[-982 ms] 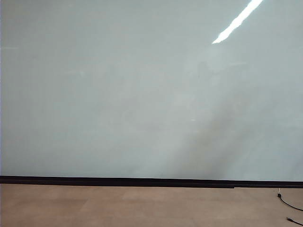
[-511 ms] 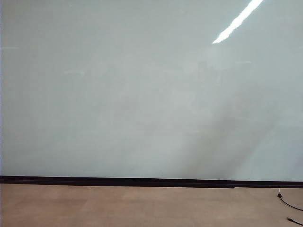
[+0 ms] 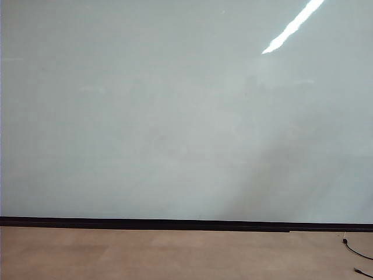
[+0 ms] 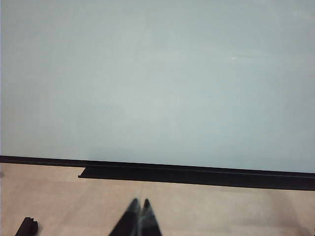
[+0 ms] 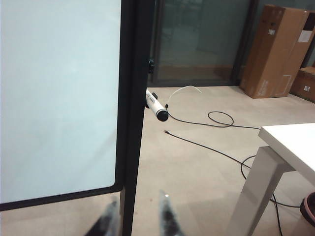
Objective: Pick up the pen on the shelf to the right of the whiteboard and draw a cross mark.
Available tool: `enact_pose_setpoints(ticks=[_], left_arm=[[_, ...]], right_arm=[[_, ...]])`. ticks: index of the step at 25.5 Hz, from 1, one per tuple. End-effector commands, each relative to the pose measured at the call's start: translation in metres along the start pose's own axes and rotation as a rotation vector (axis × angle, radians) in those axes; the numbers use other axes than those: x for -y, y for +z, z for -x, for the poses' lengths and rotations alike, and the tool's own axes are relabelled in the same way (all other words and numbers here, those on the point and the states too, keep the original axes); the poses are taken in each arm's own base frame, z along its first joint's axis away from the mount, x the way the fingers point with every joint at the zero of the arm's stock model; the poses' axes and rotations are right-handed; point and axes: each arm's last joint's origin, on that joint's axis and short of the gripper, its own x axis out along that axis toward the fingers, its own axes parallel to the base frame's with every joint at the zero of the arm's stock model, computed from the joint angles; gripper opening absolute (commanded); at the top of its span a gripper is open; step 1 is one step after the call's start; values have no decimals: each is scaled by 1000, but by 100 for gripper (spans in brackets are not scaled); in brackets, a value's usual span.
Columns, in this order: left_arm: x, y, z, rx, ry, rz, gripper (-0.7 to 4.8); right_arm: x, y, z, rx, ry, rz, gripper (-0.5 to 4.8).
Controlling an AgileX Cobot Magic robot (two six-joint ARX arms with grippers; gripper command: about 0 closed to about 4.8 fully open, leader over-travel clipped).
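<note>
Right gripper (image 5: 139, 216): jaws standing apart with a clear gap, nothing between them, sitting low in the right wrist view and facing the dark frame at the right edge of the whiteboard (image 5: 59, 98). Left gripper (image 4: 139, 219): fingertips pressed together, closed on nothing, pointing at the board's lower black strip from well back. Neither gripper is showing in the exterior view.

The pen (image 5: 156, 105) is sticking out from the board's right frame, whitish barrel with the dark end facing the camera, well beyond the right gripper's tips. The shelf itself is hard to make out; it looks like the pen is resting on a small ledge on the frame. No cross mark is showing on the board in any view, so the task is judged to be at the very start, with the reach not yet made.

Risks, as a judgement: the pen is thin and lying close against the frame, so a fingertip is likely hitting the frame first or nudging the pen off its perch onto the tan floor (image 5: 197, 162). The current gap is looking modest, leaving little margin for a misaligned approach. A skewed grip would be tilting the tip and spoiling the strokes later. A white table (image 5: 290, 142) is standing off to the side, near the arm's swing.
</note>
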Motion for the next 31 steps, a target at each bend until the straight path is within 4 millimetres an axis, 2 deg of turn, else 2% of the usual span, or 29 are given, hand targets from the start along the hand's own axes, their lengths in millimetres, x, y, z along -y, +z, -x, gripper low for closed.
enact_pose_setpoints(ticks=[1, 6, 9, 13, 16, 17, 18, 31], left_arm=[[0, 1, 0, 8, -4, -4, -4], [0, 1, 0, 8, -4, -4, -4], [0, 1, 0, 8, -4, -4, -4], [0, 1, 0, 8, -4, -4, -5], [0, 1, 0, 8, -4, -4, -4], [0, 1, 0, 8, -4, -4, -5], [0, 1, 0, 8, -4, -4, -5], [0, 1, 0, 8, -4, -4, -5]], right_arm=[[0, 6, -3, 32, -4, -10, 192], [-1, 13, -8, -1, -8, 6, 280], [0, 21, -13, -11, -30, 30, 287], [2, 30, -18, -31, -42, 63, 374], [4, 34, -24, -53, -50, 66, 383], [6, 36, -27, -55, -49, 65, 414], [8, 37, -30, -45, -47, 62, 424], [36, 41, -54, 85, 69, 38, 436]])
